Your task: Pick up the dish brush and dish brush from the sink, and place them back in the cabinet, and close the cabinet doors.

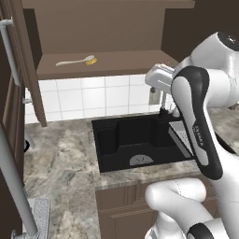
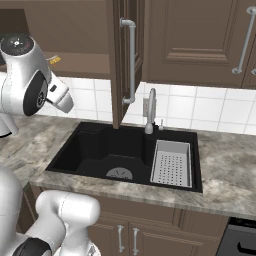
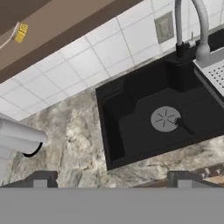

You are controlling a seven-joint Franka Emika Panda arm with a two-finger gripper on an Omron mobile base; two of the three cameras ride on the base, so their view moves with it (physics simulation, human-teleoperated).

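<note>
— Fingertips [image 3: 39, 178] sit nearest my hand camera, one at each side of the bottom edge, so I read the gripper [image 3: 111, 181] as spread wide with nothing between its jaws.

— Where are the brushes?

— I see the whitish-handled dish brush [image 1: 77, 60] lying on the cabinet [image 1: 107, 63] shelf, yellow bristles pointing right. Down in the sink [image 3: 131, 131], the black-handled dish brush [image 3: 183, 126] lies on the basin floor, touching the right edge of the drain [image 3: 164, 118].

— And the doors?

— Both cabinet doors [image 2: 122, 60] stand open; the faucet [image 2: 150, 112] rises just behind the basin.
</note>
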